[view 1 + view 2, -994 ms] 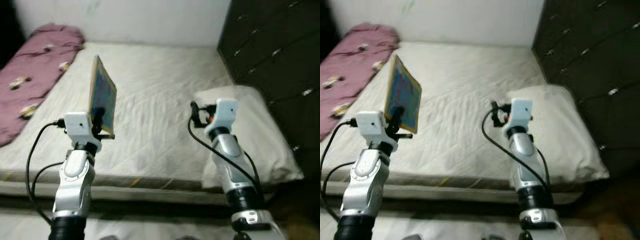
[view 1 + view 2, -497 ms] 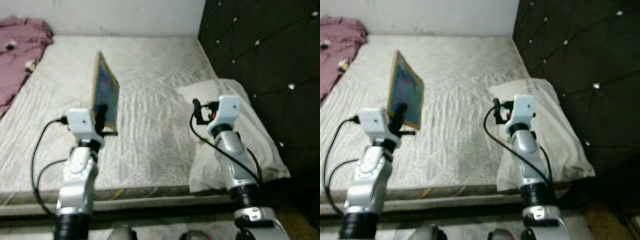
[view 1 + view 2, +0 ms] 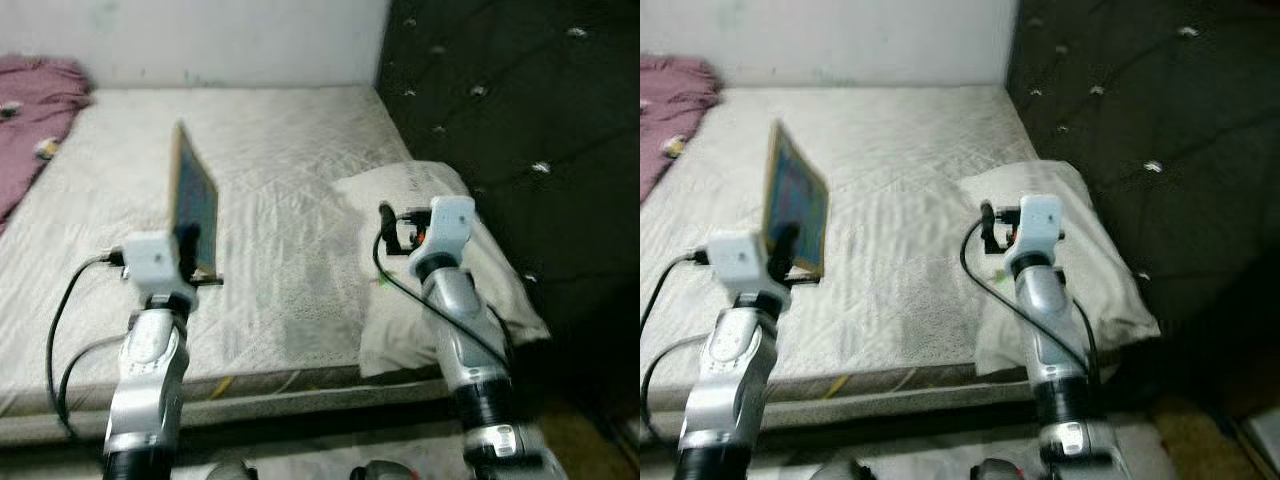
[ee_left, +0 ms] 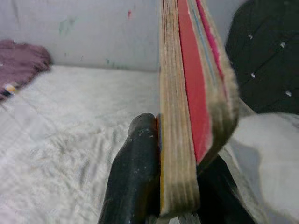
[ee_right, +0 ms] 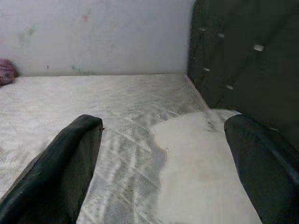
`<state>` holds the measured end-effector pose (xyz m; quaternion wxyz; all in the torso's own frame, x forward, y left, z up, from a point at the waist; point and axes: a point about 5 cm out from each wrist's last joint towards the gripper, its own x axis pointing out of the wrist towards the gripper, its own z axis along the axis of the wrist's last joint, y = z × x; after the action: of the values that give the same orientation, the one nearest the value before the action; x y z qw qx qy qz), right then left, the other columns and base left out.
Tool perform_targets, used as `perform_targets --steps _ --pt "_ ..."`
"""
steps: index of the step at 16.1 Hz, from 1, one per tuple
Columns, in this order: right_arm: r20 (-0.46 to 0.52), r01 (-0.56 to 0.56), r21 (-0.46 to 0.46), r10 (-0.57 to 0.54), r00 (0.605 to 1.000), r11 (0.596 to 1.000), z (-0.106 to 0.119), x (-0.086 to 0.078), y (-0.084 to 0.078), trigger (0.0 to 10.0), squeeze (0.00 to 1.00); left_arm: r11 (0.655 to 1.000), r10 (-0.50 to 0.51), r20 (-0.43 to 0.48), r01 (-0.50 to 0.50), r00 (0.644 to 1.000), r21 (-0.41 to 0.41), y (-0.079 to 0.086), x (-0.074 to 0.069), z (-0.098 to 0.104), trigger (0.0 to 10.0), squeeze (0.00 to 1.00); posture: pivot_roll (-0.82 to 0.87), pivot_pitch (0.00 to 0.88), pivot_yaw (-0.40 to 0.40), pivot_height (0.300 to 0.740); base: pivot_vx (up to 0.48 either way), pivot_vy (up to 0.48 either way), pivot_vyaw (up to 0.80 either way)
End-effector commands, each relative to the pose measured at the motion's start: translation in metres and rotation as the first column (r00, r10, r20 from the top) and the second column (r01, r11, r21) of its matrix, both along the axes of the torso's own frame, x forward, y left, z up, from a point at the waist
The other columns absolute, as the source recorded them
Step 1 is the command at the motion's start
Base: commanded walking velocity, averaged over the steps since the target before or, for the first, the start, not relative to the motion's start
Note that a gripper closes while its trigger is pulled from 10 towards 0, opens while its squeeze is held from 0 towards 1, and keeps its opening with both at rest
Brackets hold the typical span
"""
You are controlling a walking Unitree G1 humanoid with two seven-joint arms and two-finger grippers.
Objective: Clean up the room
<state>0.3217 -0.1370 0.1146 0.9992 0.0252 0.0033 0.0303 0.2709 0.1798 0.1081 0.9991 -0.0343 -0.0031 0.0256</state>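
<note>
A thin picture book [image 3: 194,208] with a blue cover stands upright on its edge above the near side of the bed [image 3: 270,150], and my left gripper [image 3: 192,260] is shut on its lower edge. Close up in the left wrist view, the book [image 4: 187,107] shows its yellowed page edges and a red inside page between two black fingers [image 4: 133,172]. My right gripper [image 3: 388,228] is raised over the white pillow [image 3: 440,270]; in the right wrist view its fingers [image 5: 60,172] stand wide open with nothing between them.
A pink blanket [image 3: 35,110] lies heaped at the bed's far left. A dark tufted headboard [image 3: 500,110] rises along the right side. The pale wall [image 3: 200,40] runs behind the bed. The bed's front edge [image 3: 260,390] is just before me.
The camera has swung right: the headboard takes up more of the picture and the pink blanket has slid toward the left edge. Both arms keep their poses and the book stays gripped.
</note>
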Motion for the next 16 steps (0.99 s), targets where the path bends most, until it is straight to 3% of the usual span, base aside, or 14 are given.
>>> perform_targets --steps 1,3,4,8,14,16 --pt "0.002 0.032 0.000 -0.032 0.999 0.999 0.002 -0.003 -0.008 10.0 0.00 0.999 -0.033 0.059 0.033 0.998 -0.001 -0.009 0.002 0.014 10.0 0.00 -0.06 0.000 -0.009 0.740 0.000 0.000 -0.80" --pt "-0.020 0.050 -0.010 -0.050 0.999 0.999 -0.005 -0.007 -0.014 10.0 0.00 1.000 -0.012 0.032 0.012 0.999 -0.021 -0.013 -0.002 0.010 10.0 0.00 -0.06 0.000 -0.014 0.740 0.000 0.000 -0.80" --pt "-0.039 0.056 -0.020 -0.056 0.998 0.998 -0.010 -0.011 -0.017 10.0 0.00 0.993 -0.008 -0.026 0.005 1.000 -0.115 -0.014 -0.005 0.002 10.0 0.00 -0.06 0.000 -0.014 0.740 0.000 0.000 -0.80" --pt "-0.037 0.031 -0.029 -0.033 0.999 0.999 -0.008 -0.015 -0.012 10.0 0.00 0.996 -0.017 -0.006 0.016 1.000 -0.089 -0.016 -0.007 0.007 10.0 0.00 -0.07 0.000 -0.015 0.740 0.000 0.000 -0.36" --pt "-0.052 0.023 -0.003 -0.024 0.998 1.000 -0.007 -0.018 -0.011 10.0 0.00 0.990 0.001 0.014 0.001 1.000 -0.142 -0.021 -0.008 0.014 10.0 0.00 -0.07 0.034 -0.030 0.740 0.000 0.000 0.00" --pt "-0.058 0.006 0.003 -0.006 0.998 1.000 -0.007 -0.020 -0.011 10.0 0.00 0.989 0.001 0.001 -0.001 1.000 -0.146 -0.020 -0.011 0.012 10.0 0.00 -0.07 0.039 -0.030 0.740 0.000 0.000 -0.79"
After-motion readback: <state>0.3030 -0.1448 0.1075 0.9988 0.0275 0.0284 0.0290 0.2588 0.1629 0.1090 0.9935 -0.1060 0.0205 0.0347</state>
